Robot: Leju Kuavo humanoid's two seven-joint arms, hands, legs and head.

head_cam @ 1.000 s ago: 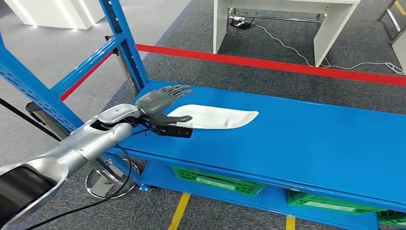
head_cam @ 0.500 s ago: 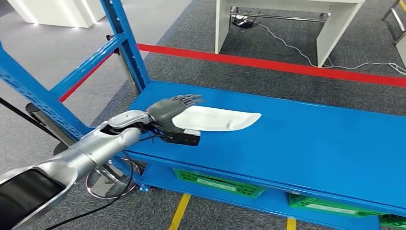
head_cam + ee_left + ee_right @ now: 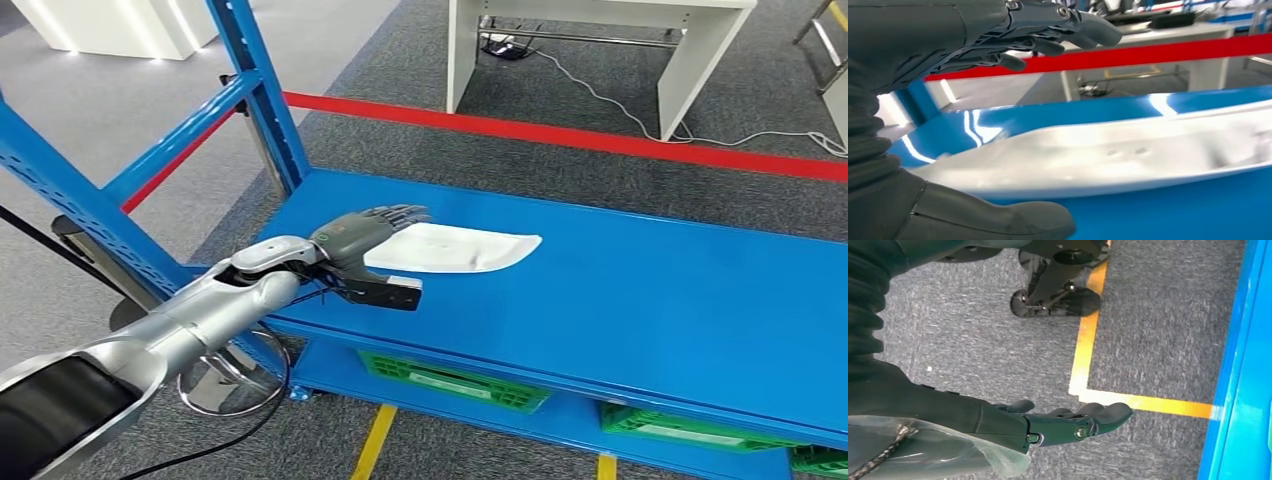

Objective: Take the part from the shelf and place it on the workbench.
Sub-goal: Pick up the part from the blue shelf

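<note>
One thin white part [image 3: 455,248] lies on the blue shelf [image 3: 640,290], likely light, stiff and slick; left hand [image 3: 362,238] brackets its near end, fingers apart, where a pinch suits.

One white part [image 3: 455,248] on blue shelf [image 3: 640,290]. One shelf unit, two blue uprights at its far left end. Three green crates on lower level: one whole [image 3: 455,378], one partly seen [image 3: 690,422], one cut by frame edge [image 3: 822,458]. Two robot hands: left hand [image 3: 362,236] in head view, right hand [image 3: 1068,422] in right wrist view. One red barrier tape [image 3: 560,132]. Two yellow floor lines [image 3: 372,444] in head view. One white table [image 3: 600,50] behind tape. One cable [image 3: 640,118] on carpet.
</note>
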